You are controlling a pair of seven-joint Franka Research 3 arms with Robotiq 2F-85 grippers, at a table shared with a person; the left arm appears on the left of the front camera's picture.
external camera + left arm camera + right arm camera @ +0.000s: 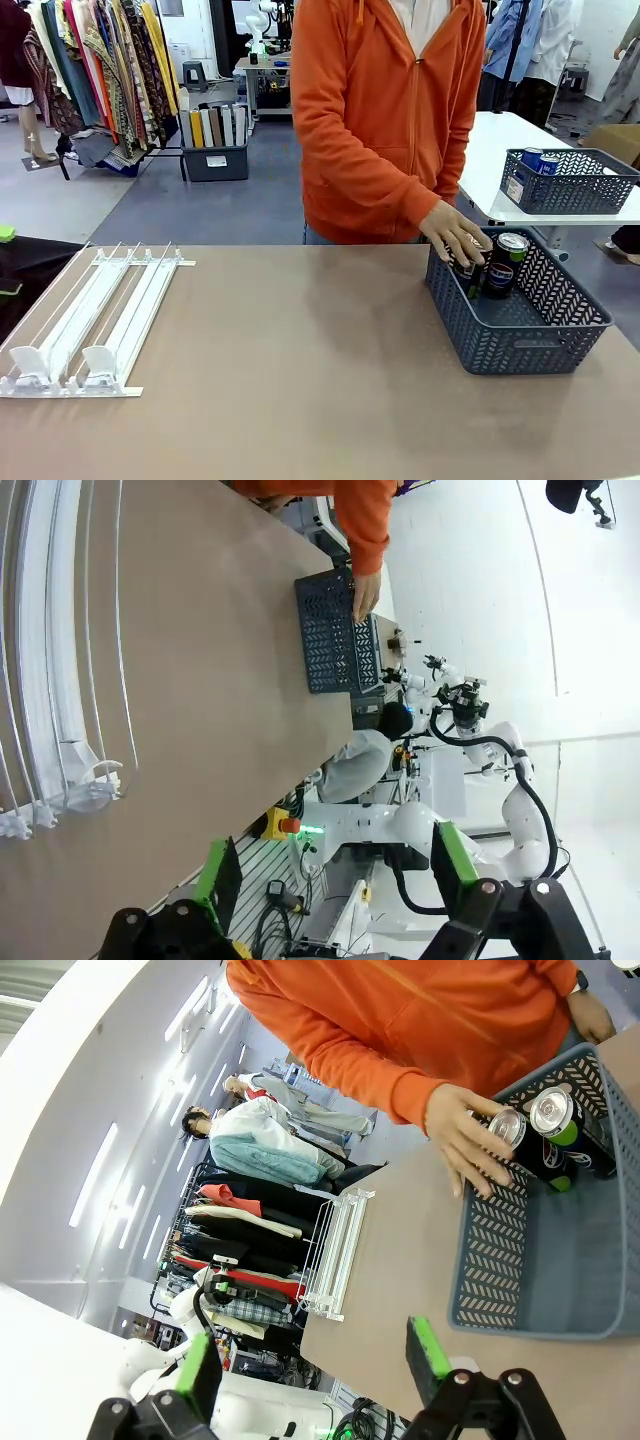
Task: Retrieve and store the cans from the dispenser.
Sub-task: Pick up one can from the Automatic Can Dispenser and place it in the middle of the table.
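Two dark cans with green and silver tops stand upright in the far left corner of a dark grey lattice basket [520, 345]. A person's hand [452, 235] rests on top of the left can [468, 272]; the right can [506, 265] stands free beside it. The white rail dispenser [90, 320] lies flat at the table's left. My left gripper [335, 880] is open and high off the table's near edge, with the dispenser [60, 680] and basket [325, 650] far ahead. My right gripper [310, 1360] is open, well short of the basket [490, 1250] and cans [535, 1145].
The person in an orange hoodie [385, 110] stands at the far edge behind the basket. The brown table [300, 360] stretches bare between dispenser and basket. A second grey basket [570, 185] with blue cans sits on a white table farther back.
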